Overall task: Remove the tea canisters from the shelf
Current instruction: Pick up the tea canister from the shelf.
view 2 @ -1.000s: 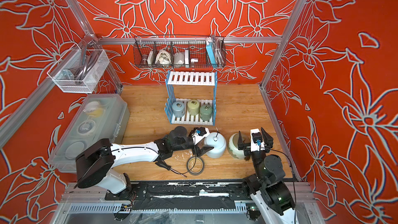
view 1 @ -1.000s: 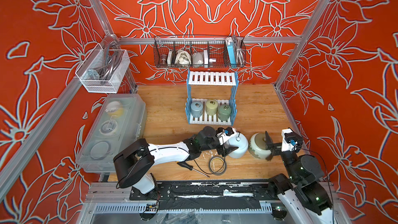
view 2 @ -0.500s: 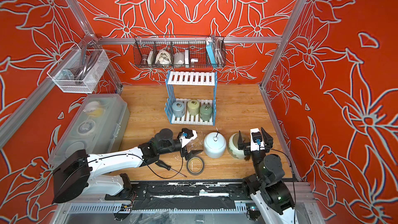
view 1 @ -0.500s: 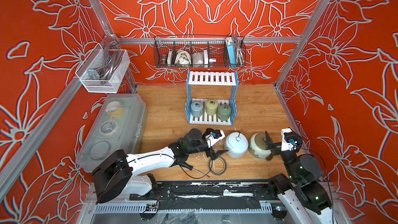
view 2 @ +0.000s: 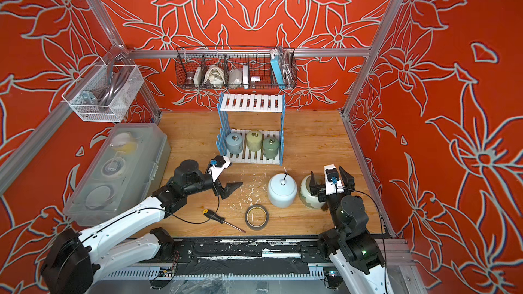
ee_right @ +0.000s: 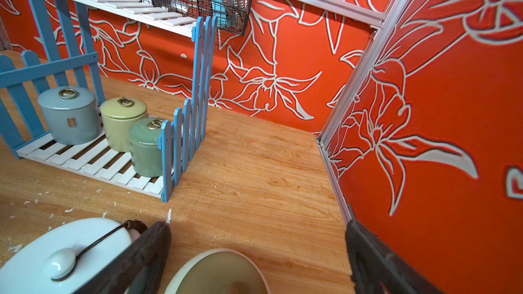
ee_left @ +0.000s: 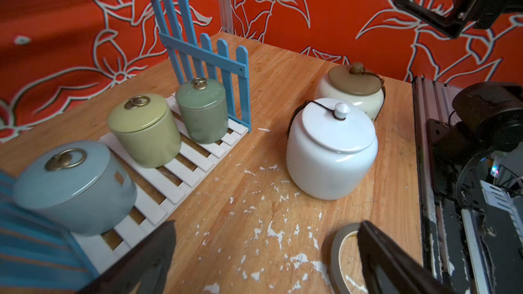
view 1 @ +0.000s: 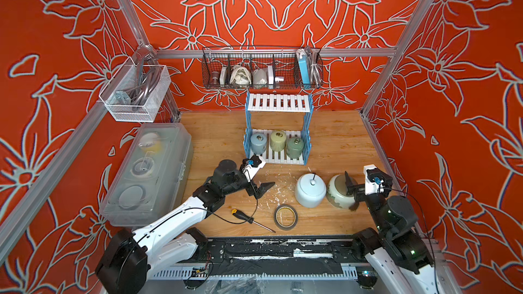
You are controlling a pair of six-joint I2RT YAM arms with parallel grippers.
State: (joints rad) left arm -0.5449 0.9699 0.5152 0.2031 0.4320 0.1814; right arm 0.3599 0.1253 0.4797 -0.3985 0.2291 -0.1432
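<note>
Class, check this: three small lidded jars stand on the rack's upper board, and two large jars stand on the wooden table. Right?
No. The three small lidded ceramic jars stand on the lower board of the blue-and-white slatted rack, not the upper, as both top views show. The large white jar and cream olive-lidded jar stand on the wooden table.

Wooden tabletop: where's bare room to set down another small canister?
Free: wood between the blue-and-white slatted shelf and right wall, and between shelf and clear plastic box. Crowded: the front, with white ceramic jar, olive-lidded cream jar, grey tape roll, screwdriver.
</note>
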